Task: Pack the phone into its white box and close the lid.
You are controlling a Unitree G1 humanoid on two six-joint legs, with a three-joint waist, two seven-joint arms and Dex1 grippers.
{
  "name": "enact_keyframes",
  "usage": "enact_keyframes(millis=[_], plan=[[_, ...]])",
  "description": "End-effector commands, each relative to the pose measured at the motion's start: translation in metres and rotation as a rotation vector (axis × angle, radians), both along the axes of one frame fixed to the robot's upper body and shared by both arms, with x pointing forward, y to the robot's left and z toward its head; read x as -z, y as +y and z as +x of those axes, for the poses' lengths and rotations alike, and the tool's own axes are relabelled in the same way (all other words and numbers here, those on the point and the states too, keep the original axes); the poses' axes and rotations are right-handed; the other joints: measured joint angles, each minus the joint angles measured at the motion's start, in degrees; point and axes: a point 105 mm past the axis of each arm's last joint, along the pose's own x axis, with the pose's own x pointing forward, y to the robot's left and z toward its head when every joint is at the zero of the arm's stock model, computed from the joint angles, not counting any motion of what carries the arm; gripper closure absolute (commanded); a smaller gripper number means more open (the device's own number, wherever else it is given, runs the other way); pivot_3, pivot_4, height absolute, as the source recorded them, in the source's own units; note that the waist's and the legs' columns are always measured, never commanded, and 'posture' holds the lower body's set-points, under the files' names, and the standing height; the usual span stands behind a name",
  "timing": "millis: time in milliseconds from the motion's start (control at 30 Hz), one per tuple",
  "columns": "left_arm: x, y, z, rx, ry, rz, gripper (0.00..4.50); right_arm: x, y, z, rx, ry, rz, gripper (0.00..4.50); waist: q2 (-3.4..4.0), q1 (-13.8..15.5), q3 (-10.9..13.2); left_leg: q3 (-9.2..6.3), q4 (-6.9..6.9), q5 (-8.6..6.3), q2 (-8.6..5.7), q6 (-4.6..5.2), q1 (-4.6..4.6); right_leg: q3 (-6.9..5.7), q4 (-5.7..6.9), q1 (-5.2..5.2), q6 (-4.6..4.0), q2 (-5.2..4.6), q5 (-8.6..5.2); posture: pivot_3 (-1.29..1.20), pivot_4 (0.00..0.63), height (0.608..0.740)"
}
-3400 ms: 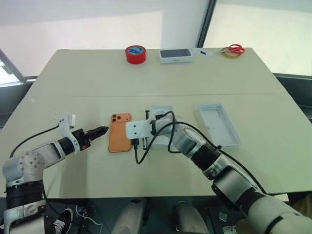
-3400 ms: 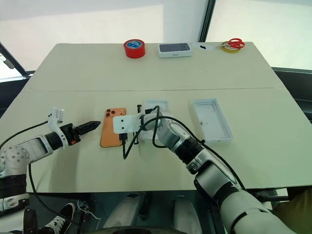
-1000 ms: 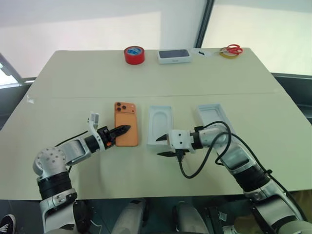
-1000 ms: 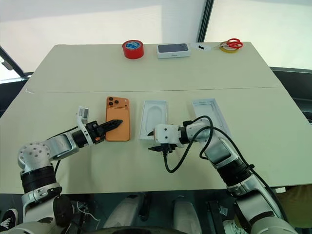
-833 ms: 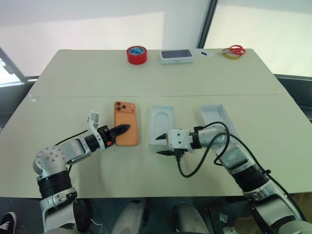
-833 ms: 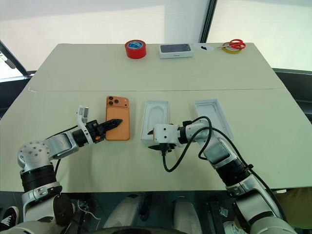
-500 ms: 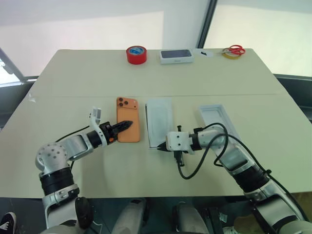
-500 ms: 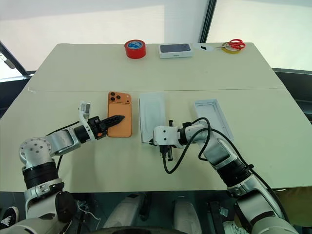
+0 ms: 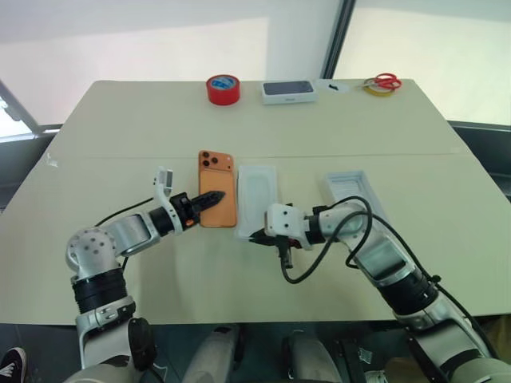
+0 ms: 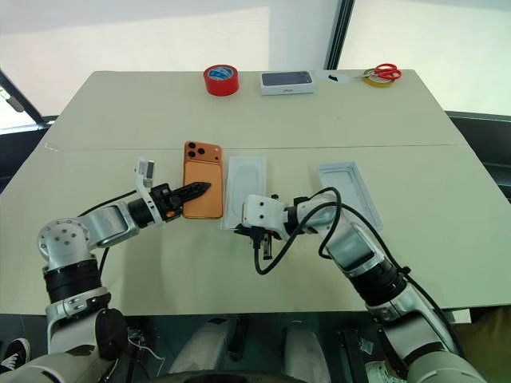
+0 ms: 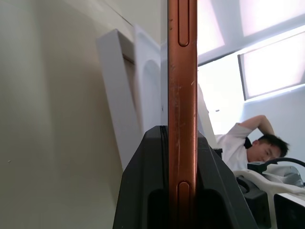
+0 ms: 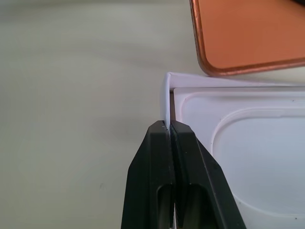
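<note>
- Left end effector [image 9: 214,195] — clamped on the phone's [image 9: 217,198] edge.
- Right end effector [image 12: 170,131] — pinched together on the white box's [image 9: 255,199] wall, beside the phone.

Left pincer [image 9: 214,196] clamped, right pincer [image 9: 257,236] pinched closed, arms converging

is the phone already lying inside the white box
No, the phone is clamped edge-on between the left pincer's fingers, beside the box, not in it.

phone [image 9: 217,199] lifted and moved right, white box [image 9: 256,201] pinched by right gripper [image 12: 170,130]
</note>
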Motion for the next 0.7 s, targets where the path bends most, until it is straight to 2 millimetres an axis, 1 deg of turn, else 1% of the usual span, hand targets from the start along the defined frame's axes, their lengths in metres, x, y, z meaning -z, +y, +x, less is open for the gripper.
enact_keyframes(millis=[33, 100, 133, 167, 233, 300, 333, 367, 433, 500, 533, 600, 700], plan=[[-0.019, -0.001, 0.001, 0.010, -0.086, -0.025, 4.50, -0.014, 0.008, -0.004, -0.018, -0.016, 0.046, 3.90, 0.00, 0.0, 0.0, 0.00, 0.00, 0.00, 0.00, 0.00, 0.00, 0.00, 0.00, 0.00, 0.00, 0.00, 0.00, 0.00, 0.150, 0.736], [-0.019, 0.002, 0.001, 0.005, -0.085, -0.023, 4.50, -0.015, 0.006, -0.004, -0.018, -0.024, 0.043, 3.12, 0.00, 0.0, 0.0, 0.00, 0.00, 0.00, 0.00, 0.00, 0.00, 0.00, 0.00, -0.01, 0.00, 0.00, 0.00, 0.00, 0.150, 0.736], [-0.019, 0.004, 0.001, 0.003, -0.085, -0.021, 4.50, -0.016, 0.005, -0.003, -0.017, -0.035, 0.037, 2.53, 0.00, 0.0, 0.0, 0.00, 0.00, 0.00, 0.00, 0.00, 0.00, 0.00, 0.00, -0.01, 0.00, 0.00, 0.00, 0.00, 0.150, 0.736], [-0.019, 0.006, 0.001, -0.001, -0.084, -0.018, 4.50, -0.017, 0.004, -0.004, -0.023, -0.041, 0.033, 2.04, 0.00, 0.0, 0.0, 0.00, 0.00, 0.00, 0.00, 0.00, -0.01, 0.00, 0.00, -0.01, 0.00, 0.00, 0.00, 0.00, 0.150, 0.736], [-0.019, 0.011, 0.003, -0.011, -0.086, -0.009, 4.50, -0.025, 0.004, -0.007, -0.059, -0.044, 0.063, 1.04, 0.00, 0.0, 0.0, 0.00, 0.00, 0.00, 0.00, 0.00, -0.01, 0.00, 0.00, -0.02, 0.00, 0.00, 0.00, 0.00, 0.150, 0.736], [-0.019, 0.015, 0.004, -0.021, -0.088, -0.005, 4.50, -0.035, 0.004, 0.001, -0.030, -0.052, 0.105, 1.04, 0.00, 0.0, 0.0, 0.00, -0.01, 0.00, 0.00, 0.00, -0.01, 0.00, 0.00, -0.02, 0.00, 0.00, 0.00, 0.00, 0.150, 0.736], [-0.019, 0.017, 0.005, -0.025, -0.090, -0.004, 4.50, -0.038, 0.003, 0.010, -0.001, -0.069, 0.110, 1.04, 0.00, -0.1, 0.0, 0.00, -0.01, 0.00, 0.00, 0.00, -0.01, 0.00, 0.00, -0.02, 0.00, 0.00, 0.00, 0.00, 0.150, 0.736], [-0.020, 0.018, 0.005, -0.030, -0.091, -0.004, 4.50, -0.040, 0.002, 0.019, 0.034, -0.094, 0.112, 1.30, 0.00, -0.2, 0.0, 0.00, -0.01, 0.00, 0.00, 0.00, -0.01, 0.00, 0.00, -0.02, 0.00, 0.00, 0.00, 0.00, 0.150, 0.736], [-0.020, 0.021, 0.006, -0.036, -0.095, -0.007, 4.50, -0.042, 0.002, 0.038, 0.113, -0.134, 0.115, 2.04, 0.00, -0.1, 0.0, 0.00, -0.01, 0.00, 0.00, 0.00, 0.00, 0.00, 0.00, -0.02, 0.00, 0.00, 0.00, 0.00, 0.150, 0.736], [-0.022, 0.024, 0.006, -0.045, -0.102, -0.009, 4.50, -0.043, 0.006, 0.052, 0.162, -0.176, 0.128, 3.01, -0.01, -0.1, 0.0, 0.00, -0.02, 0.00, 0.00, 0.00, 0.00, 0.00, 0.00, -0.04, -0.01, 0.01, 0.00, 0.00, 0.150, 0.736], [-0.022, 0.025, 0.006, -0.047, -0.103, -0.010, 4.50, -0.043, 0.007, 0.056, 0.177, -0.193, 0.130, 3.57, -0.02, -0.1, 0.0, 0.00, -0.04, 0.00, 0.00, 0.00, -0.02, 0.00, 0.00, -0.06, -0.01, 0.01, 0.00, 0.00, 0.150, 0.736], [-0.024, 0.028, 0.007, -0.058, -0.113, -0.012, 4.50, -0.036, 0.010, 0.062, 0.173, -0.265, 0.070, 4.44, -0.01, 0.0, 0.0, 0.01, -0.05, 0.01, 0.00, -0.01, -0.03, 0.01, 0.00, -0.09, 0.00, 0.01, 0.00, 0.00, 0.150, 0.736], [-0.023, 0.030, 0.006, -0.062, -0.116, 0.000, 4.50, -0.015, 0.012, 0.058, 0.093, -0.343, -0.058, 4.44, -0.01, -0.1, 0.1, 0.01, -0.04, 0.01, -0.03, -0.01, -0.04, 0.01, 0.00, -0.09, 0.00, 0.01, 0.01, 0.00, 0.150, 0.736]])
